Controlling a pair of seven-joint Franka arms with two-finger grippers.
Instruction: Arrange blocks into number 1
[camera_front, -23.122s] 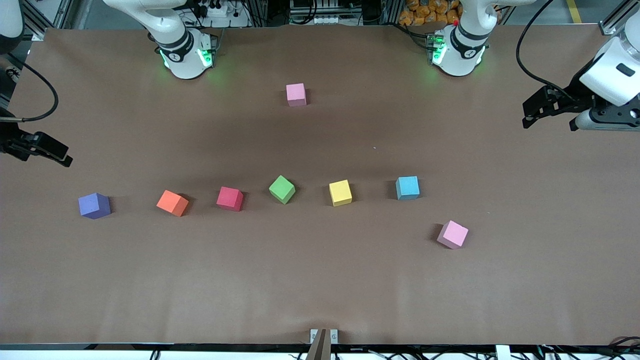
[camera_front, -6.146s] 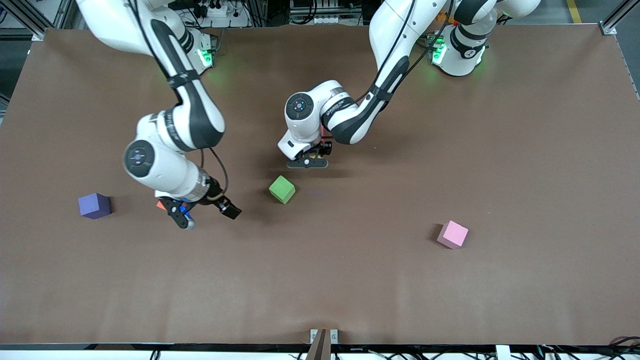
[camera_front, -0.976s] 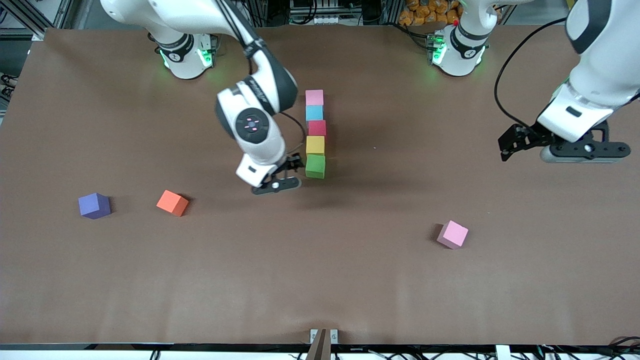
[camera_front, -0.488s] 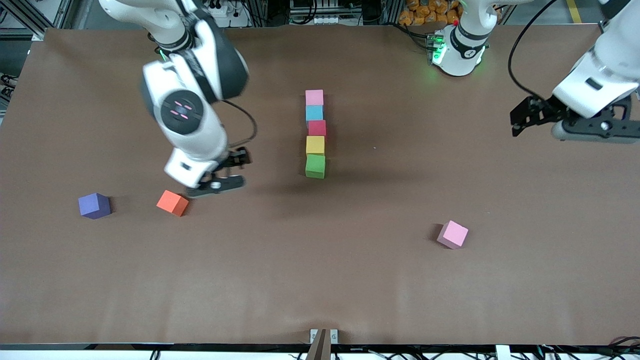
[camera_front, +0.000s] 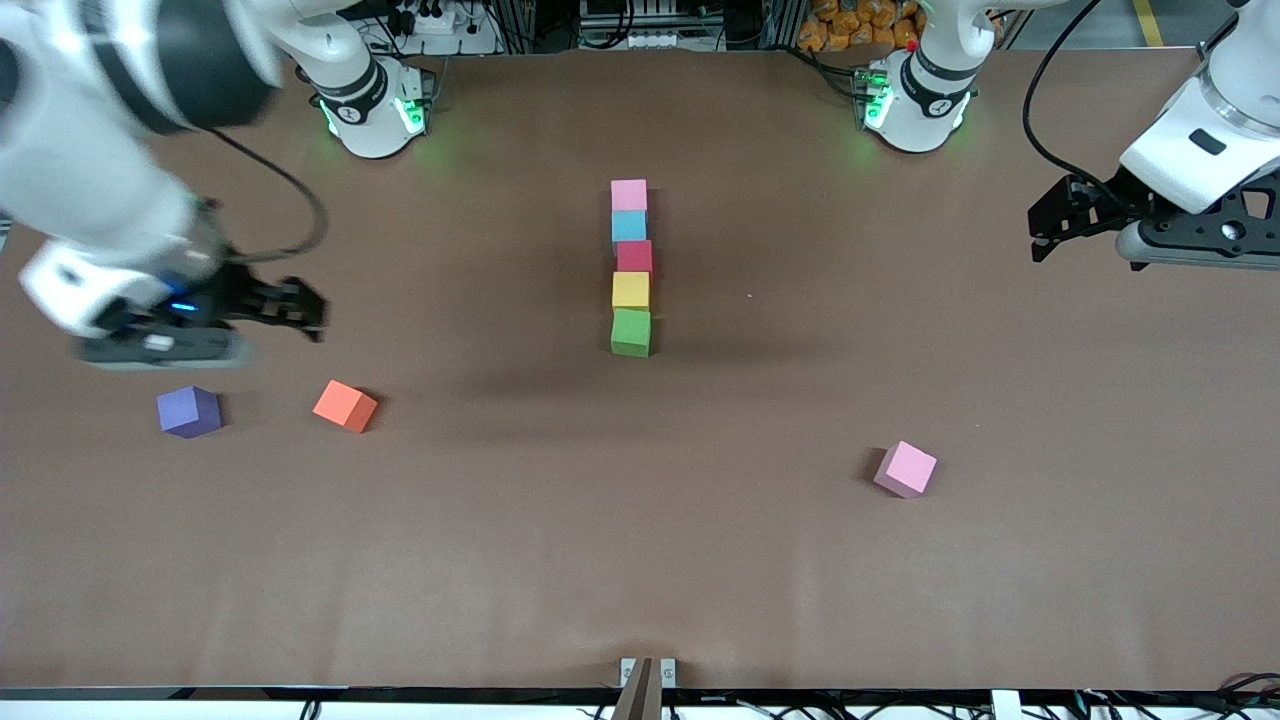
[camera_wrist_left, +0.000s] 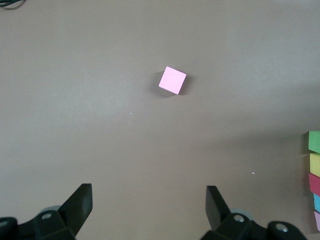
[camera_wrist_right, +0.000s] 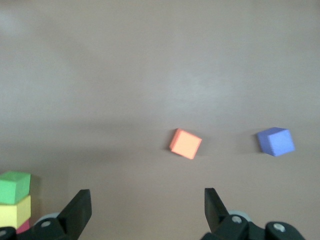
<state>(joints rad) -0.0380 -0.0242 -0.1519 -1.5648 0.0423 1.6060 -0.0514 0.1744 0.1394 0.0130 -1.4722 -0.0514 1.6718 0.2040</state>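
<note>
Five blocks lie in one straight touching line mid-table: pink (camera_front: 629, 194) farthest from the front camera, then light blue (camera_front: 629, 225), red (camera_front: 634, 256), yellow (camera_front: 631, 290) and green (camera_front: 631, 332) nearest. My right gripper (camera_front: 303, 309) hangs open and empty over the table toward the right arm's end, above the orange cube. My left gripper (camera_front: 1046, 224) is open and empty over the left arm's end. The right wrist view shows the green block (camera_wrist_right: 15, 187) and yellow block (camera_wrist_right: 14, 211) at its edge, with that gripper (camera_wrist_right: 147, 200) over bare table.
A second pink cube (camera_front: 906, 468) lies alone nearer the front camera, toward the left arm's end, and shows in the left wrist view as the pink cube (camera_wrist_left: 173, 80). An orange cube (camera_front: 345, 405) and a purple cube (camera_front: 188, 411) lie toward the right arm's end.
My right arm has swung away from the green block toward the right arm's end of the table, empty. My left gripper drifted slightly. The blocks have not moved.
</note>
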